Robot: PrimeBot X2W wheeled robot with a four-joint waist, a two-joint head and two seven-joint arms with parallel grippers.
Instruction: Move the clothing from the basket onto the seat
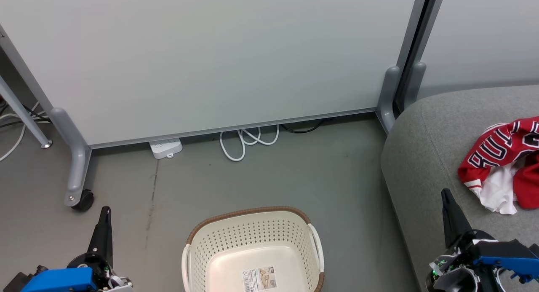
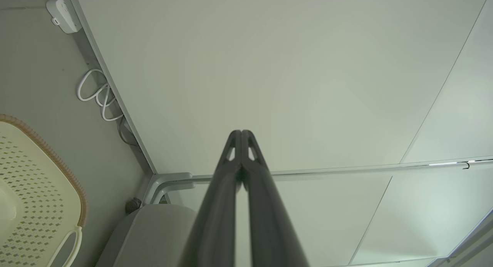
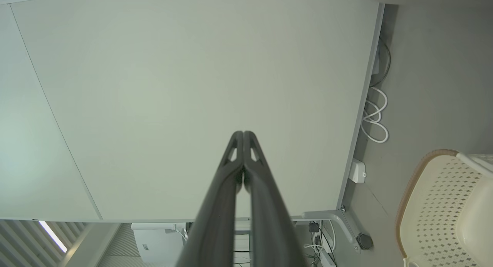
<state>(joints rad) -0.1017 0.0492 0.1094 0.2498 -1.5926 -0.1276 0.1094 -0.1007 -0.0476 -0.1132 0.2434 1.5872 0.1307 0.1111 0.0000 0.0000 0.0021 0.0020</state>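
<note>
The basket (image 1: 248, 211) looks empty and the red jersey (image 1: 501, 151) lies crumpled on the sofa cushion (image 1: 421, 157), so my left claw (image 2: 241, 136) and right claw (image 3: 243, 136) rest closed on nothing.

open floor (image 1: 345, 191) beside basket (image 1: 248, 211), partition (image 1: 210, 64) behind

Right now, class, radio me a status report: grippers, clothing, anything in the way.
Left gripper shut, empty. Right gripper shut, empty. Clothing on seat; basket visible floor bare. No obstruction seen.

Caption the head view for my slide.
Empty cream perforated plastic basket on grey floor; red lettered jersey heaped on grey fabric seat; left gripper and right gripper shut.
</note>
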